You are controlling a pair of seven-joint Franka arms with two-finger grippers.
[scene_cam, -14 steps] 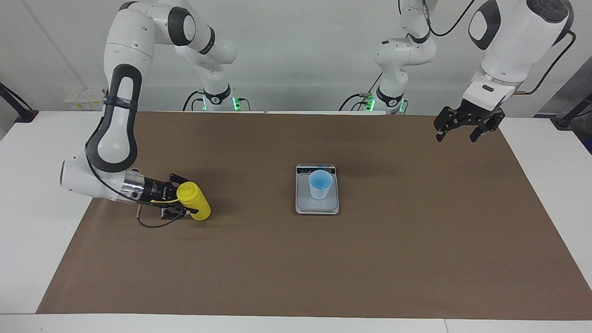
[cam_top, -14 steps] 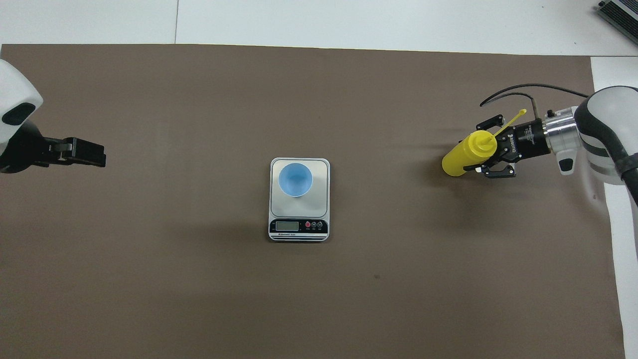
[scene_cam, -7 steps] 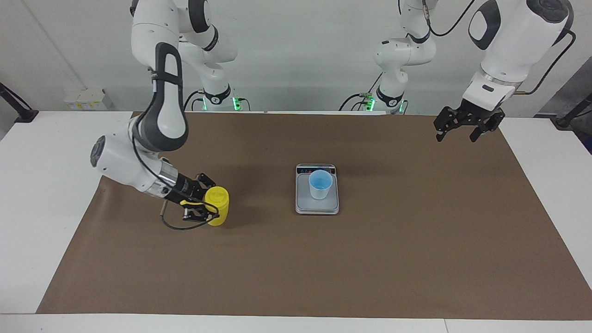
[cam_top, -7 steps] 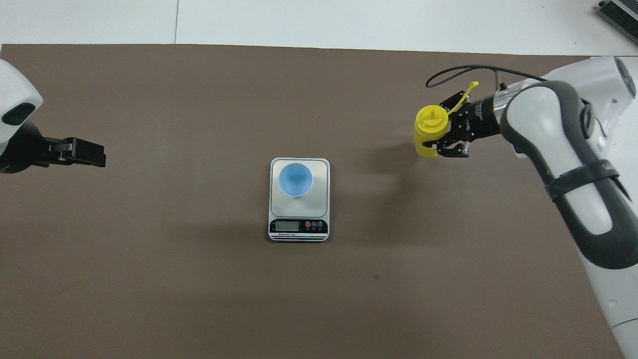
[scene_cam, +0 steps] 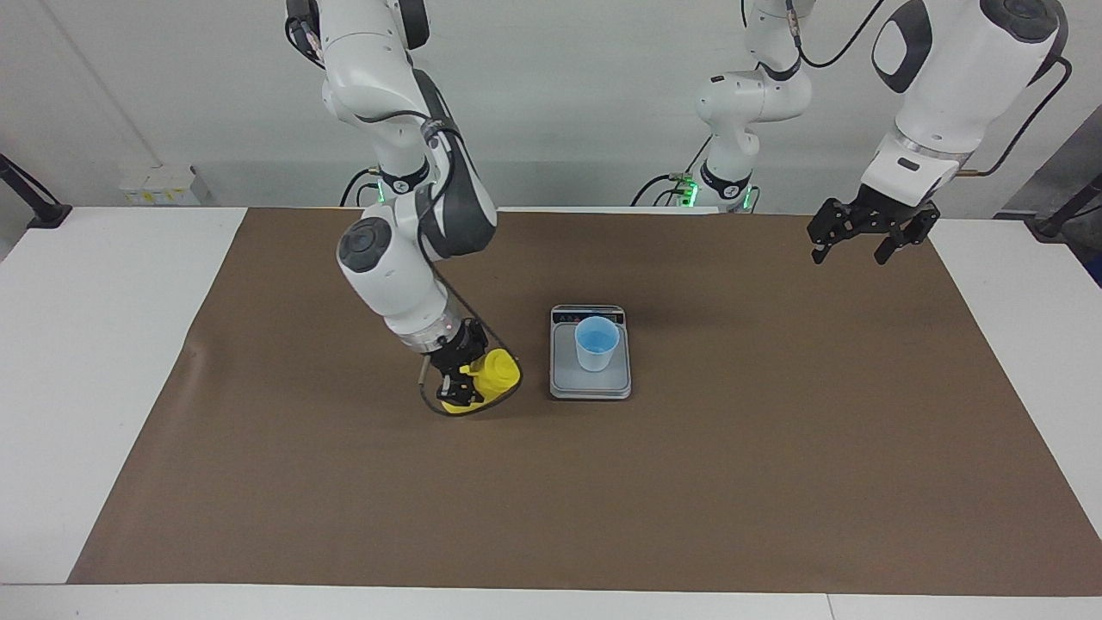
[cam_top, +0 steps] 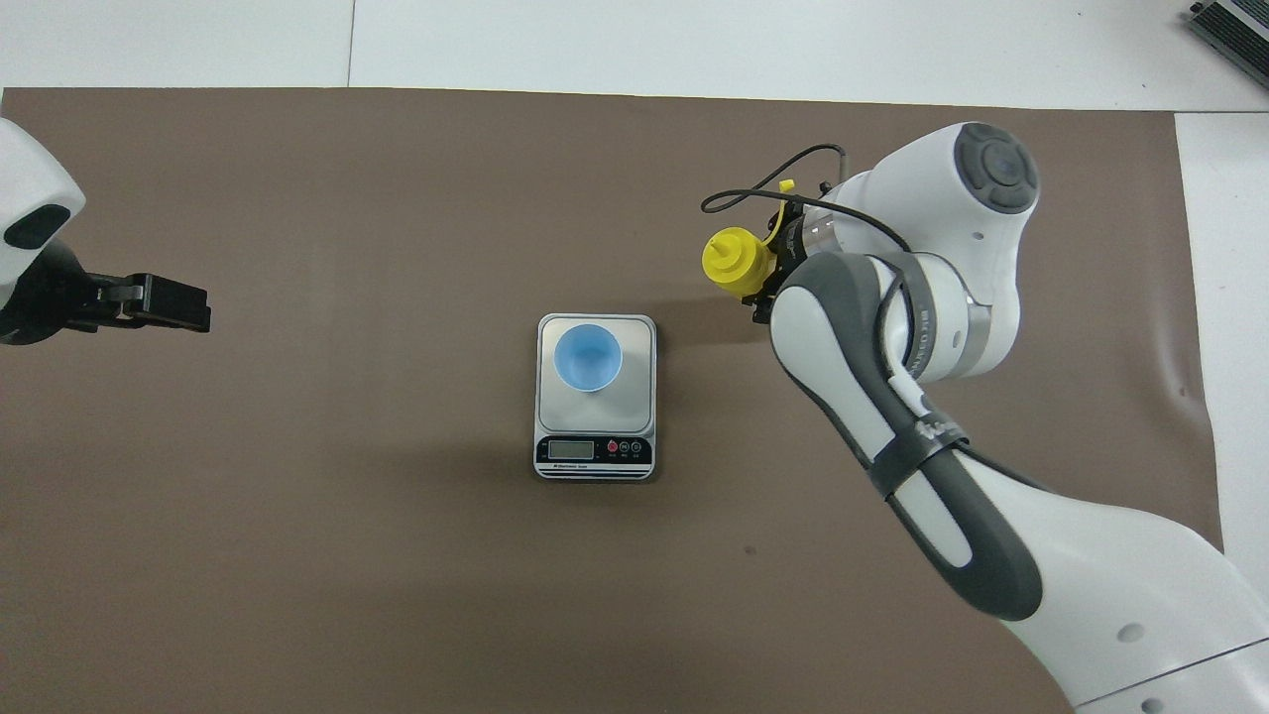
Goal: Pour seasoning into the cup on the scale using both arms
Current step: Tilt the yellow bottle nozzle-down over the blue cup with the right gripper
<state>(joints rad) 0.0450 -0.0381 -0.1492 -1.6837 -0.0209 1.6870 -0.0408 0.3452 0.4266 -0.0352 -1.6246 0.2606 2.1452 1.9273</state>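
Right gripper (scene_cam: 461, 381) is clamped on the seasoning (scene_cam: 489, 372), fingers pinching the yellow bottle near its upper half, nozzle up! In the overhead view I've got it just beside the scale (cam_top: 595, 397), off at about 2 o'clock from the cup (cam_top: 588, 357), on the right arm's side. Whether the bottle's base touches the brown tabletop (scene_cam: 775, 482) or hangs just above it, I can't tell. The cup sits upright on the scale's grey plate, the display strip at 6 o'clock of it in that view.

Left gripper (scene_cam: 865, 232) hangs with its fingers apart, holding nothing, over the tabletop's side at the left arm's end, waiting, well apart from the action.

So by my reckoning this is the carry step: bottle in hand, nothing poured yet. Next I'd need to lift it above the cup's rim, tip the nozzle down over the mouth, and bring the left gripper in, probably to steady or squeeze, without knocking the light cup.
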